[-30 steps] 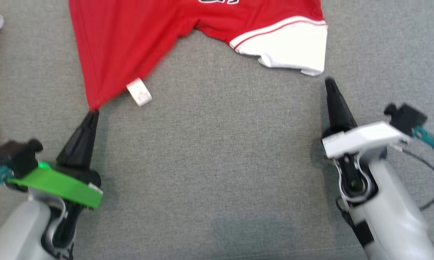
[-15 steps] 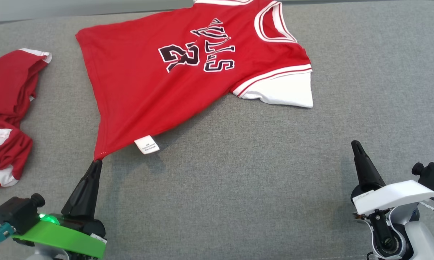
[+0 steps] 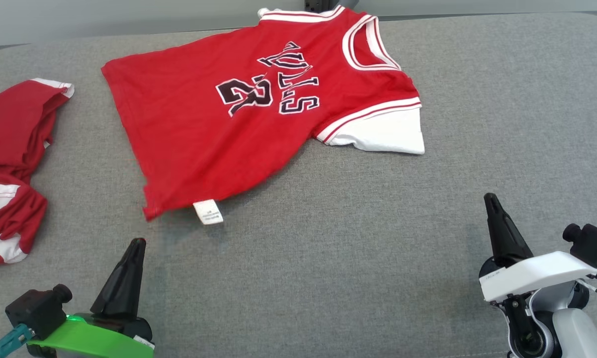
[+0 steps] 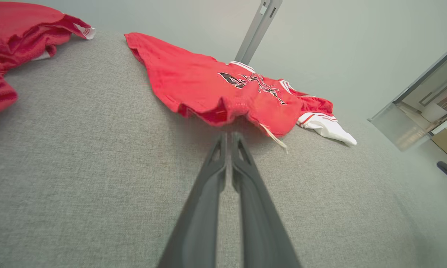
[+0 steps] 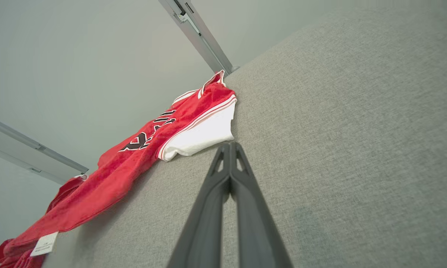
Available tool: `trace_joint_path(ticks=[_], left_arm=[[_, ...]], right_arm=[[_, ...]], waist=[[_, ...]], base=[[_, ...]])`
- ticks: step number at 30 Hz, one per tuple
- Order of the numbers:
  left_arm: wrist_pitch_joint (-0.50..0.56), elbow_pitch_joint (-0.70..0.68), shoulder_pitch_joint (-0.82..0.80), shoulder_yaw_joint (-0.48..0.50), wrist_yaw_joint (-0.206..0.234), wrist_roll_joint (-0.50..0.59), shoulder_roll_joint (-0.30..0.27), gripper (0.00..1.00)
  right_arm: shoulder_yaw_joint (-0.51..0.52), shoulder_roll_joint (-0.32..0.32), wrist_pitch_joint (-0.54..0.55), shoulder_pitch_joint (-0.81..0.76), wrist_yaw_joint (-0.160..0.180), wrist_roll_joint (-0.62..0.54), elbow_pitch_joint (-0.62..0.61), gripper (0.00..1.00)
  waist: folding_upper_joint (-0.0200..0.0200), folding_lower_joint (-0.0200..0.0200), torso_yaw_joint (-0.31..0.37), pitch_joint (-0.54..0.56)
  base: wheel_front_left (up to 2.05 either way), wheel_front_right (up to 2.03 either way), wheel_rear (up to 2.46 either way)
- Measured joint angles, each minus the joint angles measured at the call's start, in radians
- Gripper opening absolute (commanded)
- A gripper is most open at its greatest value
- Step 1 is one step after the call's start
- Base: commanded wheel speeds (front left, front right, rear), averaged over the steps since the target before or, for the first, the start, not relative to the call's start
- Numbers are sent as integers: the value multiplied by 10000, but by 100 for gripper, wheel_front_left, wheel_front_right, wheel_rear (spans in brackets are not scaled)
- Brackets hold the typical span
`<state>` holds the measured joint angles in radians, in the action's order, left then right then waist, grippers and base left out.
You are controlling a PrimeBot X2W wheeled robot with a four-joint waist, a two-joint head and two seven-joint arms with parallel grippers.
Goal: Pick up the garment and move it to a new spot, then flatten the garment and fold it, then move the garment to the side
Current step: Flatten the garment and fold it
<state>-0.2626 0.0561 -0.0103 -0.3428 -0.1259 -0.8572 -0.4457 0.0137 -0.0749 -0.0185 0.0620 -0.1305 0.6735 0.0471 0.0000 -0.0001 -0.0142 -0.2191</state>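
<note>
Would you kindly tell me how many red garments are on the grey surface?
2: a jersey spread out in the middle, and a crumpled heap at the left edge, which may hide more.

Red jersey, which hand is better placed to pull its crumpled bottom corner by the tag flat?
Probably left. The left hand, shut and empty, points at the bunched hem corner of the jersey beside the white tag, just short of it. The right hand is far across the grey surface, nearer the white sleeve.
</note>
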Motion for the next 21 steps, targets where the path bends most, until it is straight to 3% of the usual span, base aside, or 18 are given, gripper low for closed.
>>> trace_joint_path(ticks=[1,2,3,13,21], left_arm=[[0,67,4,104,29,36,92,43],[0,136,7,221,42,92,207,83],[0,207,9,316,59,215,280,100],[-2,297,662,1419,105,1377,1246,100],[-15,-155,1567,2506,105,3777,2476,100]], right_arm=[[4,8,-107,0,0,-196,-21,57],[12,8,-230,1,0,-428,-44,98],[21,10,-337,1,0,-648,-50,100],[309,-4,-2084,-130,0,-3517,-38,100],[763,115,-2429,-624,-2,-6077,67,100]], waist=[[0,0,6,28],[0,0,11,61],[0,0,17,93],[0,0,165,587],[0,0,224,1192]], base=[[0,0,0],[0,0,0],[0,0,0],[0,0,0],[0,0,0]])
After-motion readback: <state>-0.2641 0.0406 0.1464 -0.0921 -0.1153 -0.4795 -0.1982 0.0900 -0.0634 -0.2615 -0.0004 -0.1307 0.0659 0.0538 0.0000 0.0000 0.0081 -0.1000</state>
